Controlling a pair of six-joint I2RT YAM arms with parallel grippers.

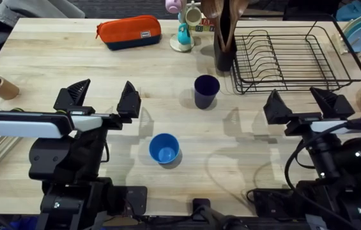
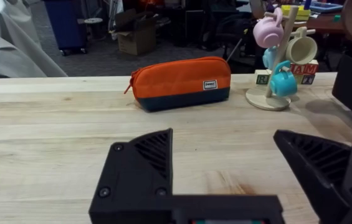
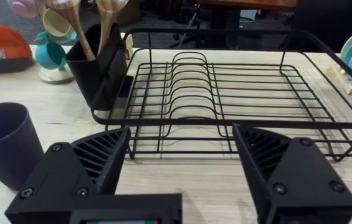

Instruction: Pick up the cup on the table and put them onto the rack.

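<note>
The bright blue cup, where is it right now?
In the overhead view the bright blue cup stands upright near the table's front middle, between the two arms, nearer than the navy cup.

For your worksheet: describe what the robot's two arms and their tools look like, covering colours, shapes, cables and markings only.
Both arms are mostly black. The left tool and the right tool each have two black, wedge-shaped fingers with ribbed inner faces and small screws. The left arm carries a white-grey section near its wrist. Black cables loop beside the right arm, and small lit spots show on its lower body.
</note>
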